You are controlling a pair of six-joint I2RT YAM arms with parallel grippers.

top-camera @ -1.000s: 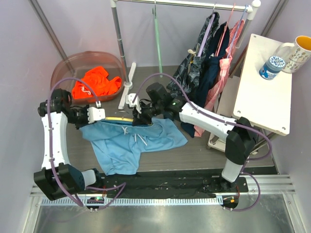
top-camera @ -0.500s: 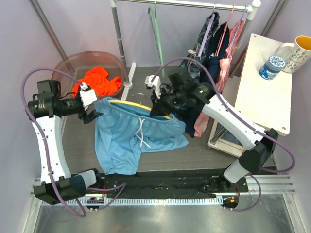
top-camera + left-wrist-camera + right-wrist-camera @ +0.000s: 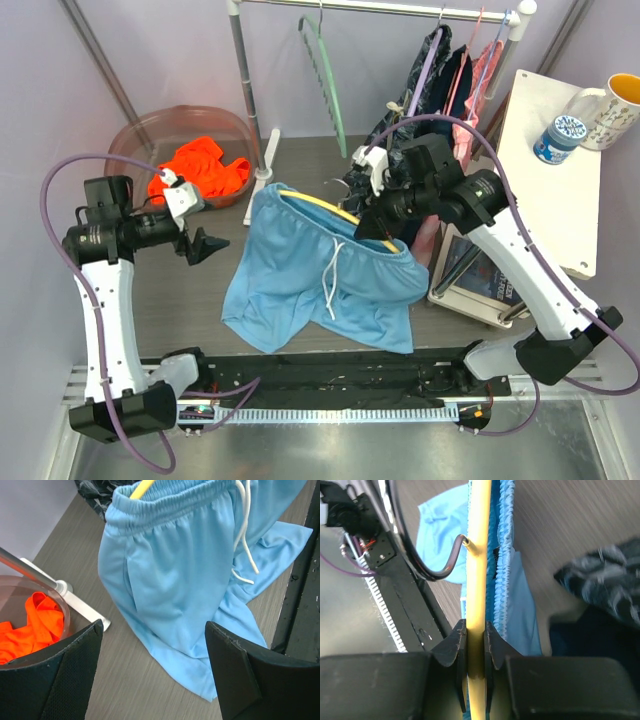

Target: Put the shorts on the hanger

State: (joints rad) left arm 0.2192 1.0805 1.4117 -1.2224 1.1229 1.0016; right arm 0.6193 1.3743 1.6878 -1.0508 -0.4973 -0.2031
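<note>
waistband (image 3: 175, 502): gathered along the hanger (image 3: 322, 206); a yellow tip of the bar pokes out at its top corner in the left wrist view, and the elastic runs just beside the bar in the right wrist view.
shorts (image 3: 325, 275): raised over the middle of the table (image 3: 190, 300), hanging from the hanger by their top edge, with both legs drooping and the lowest hems trailing on the surface.
drawstring (image 3: 333, 270): loose, dangling down the front of the fabric.
right gripper (image 3: 475, 635): fingers clamped on the yellow bar, carrying hanger and shorts together.
left gripper (image 3: 205, 245): fingers spread wide with nothing between them, off to the left of the shorts and clear of the cloth.
hook (image 3: 447, 562): curves away from the bar and is caught on nothing.
done, by the look of it: the main step, since the shorts appear to ride on the hanger without the left arm's help.
unclear: whether the far end of the waistband, hidden near the right gripper, sits fully over that end of the bar.
left to do, as a judgement: check that seating, then put the loaded hanger somewhere, perhaps on the rail (image 3: 380, 8).
other clothes: the orange garment (image 3: 195, 165) in its basin and the pale green hanger (image 3: 330, 90) on the rail play no part.
</note>
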